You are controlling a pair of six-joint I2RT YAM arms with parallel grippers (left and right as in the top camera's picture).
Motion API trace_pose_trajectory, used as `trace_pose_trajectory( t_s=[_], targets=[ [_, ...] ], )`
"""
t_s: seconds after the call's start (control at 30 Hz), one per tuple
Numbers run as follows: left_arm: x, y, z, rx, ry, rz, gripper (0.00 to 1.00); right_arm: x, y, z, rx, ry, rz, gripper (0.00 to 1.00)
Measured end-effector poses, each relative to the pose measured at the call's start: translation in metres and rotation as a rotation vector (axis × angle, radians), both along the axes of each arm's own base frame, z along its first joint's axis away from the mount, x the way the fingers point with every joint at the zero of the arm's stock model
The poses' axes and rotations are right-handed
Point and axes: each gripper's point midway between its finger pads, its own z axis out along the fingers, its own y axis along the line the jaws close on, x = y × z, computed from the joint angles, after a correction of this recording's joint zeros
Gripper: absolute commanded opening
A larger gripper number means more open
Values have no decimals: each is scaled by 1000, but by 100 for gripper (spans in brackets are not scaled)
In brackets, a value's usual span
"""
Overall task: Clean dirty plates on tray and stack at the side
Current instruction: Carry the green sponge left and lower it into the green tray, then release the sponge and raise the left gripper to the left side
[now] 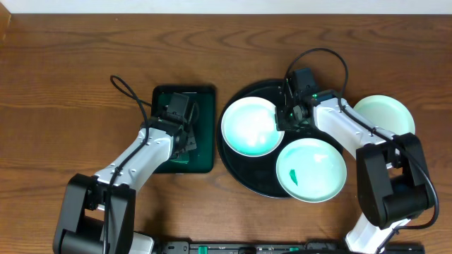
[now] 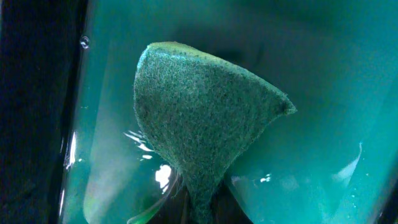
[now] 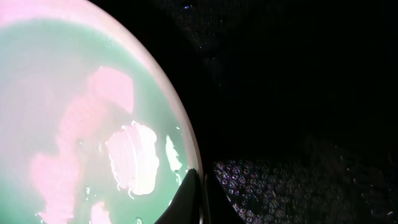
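On the black tray, at 5 o'clock, lies a smeared plate; at 9 o'clock a second plate, the right claw closed at its rim. Beyond the right arm a third plate sits on the tabletop. The left claw grips a green pad over the green tray.

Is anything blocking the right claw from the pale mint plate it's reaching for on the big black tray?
Nothing visible. The right claw, shut, sits with its tips right at the rim of the round pale mint plate, the one lying on the large round glossy black tray nearer the rectangular dark green tray.
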Motion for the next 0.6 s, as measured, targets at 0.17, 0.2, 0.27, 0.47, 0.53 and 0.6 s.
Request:
trace_pose_trajectory(
  t_s=[0.17, 0.2, 0.27, 0.47, 0.53, 0.6],
  targets=[
    [0, 0, 0, 0, -2, -2, 8, 0, 0, 0, 0, 0, 0, 1],
    [1, 0, 0, 0, -2, -2, 12, 0, 0, 0, 0, 0, 0, 1],
    [1, 0, 0, 1, -2, -3, 24, 0, 0, 0, 0, 0, 0, 1],
    [-3, 2, 0, 9, 14, 2, 54, 0, 0, 0, 0, 0, 0, 1],
    [-8, 4, 1, 18, 30, -1, 57, 0, 0, 0, 0, 0, 0, 1],
    [-8, 4, 9, 17, 27, -1, 60, 0, 0, 0, 0, 0, 0, 1]
  ],
)
